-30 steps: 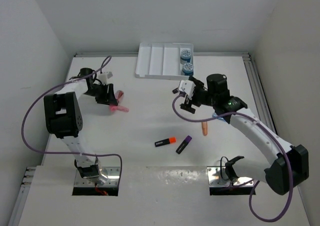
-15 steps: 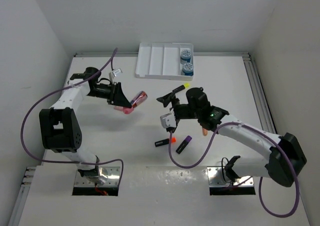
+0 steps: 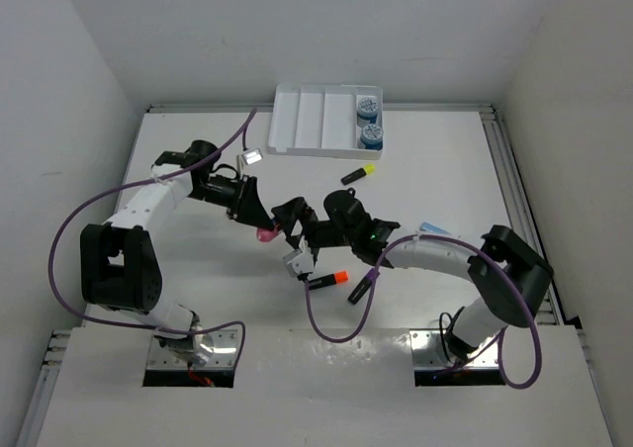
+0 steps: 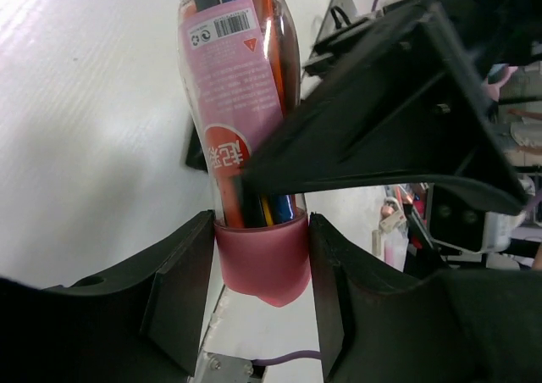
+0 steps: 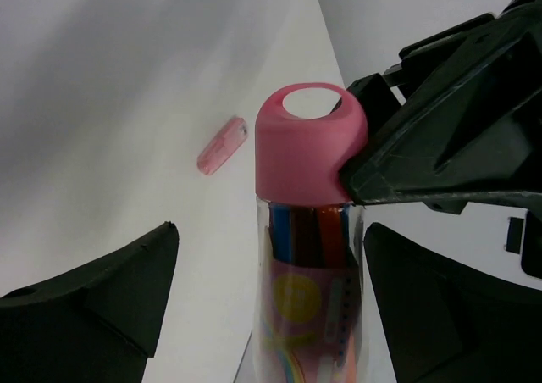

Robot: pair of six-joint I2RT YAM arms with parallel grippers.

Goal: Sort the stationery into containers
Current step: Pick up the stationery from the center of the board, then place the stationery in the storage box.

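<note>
Pink-capped, the clear plastic tube (image 4: 246,103) of coloured sticks is pinched at its cap by the left gripper (image 4: 261,260), near the middle of the white table (image 3: 445,190). The right gripper (image 5: 271,230) faces it with its 2 fingers spread wide, 1 on each side of the tube's body; whether they touch it is unclear. The white plastic tray (image 3: 297,121) with 4 compartments lies at the far edge, well apart from both.

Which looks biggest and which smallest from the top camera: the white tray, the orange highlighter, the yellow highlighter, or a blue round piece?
1. white tray, by far the largest.
2. blue round piece.
3. orange highlighter and yellow highlighter, the smallest: they look about alike, so no ranking between them.
</note>
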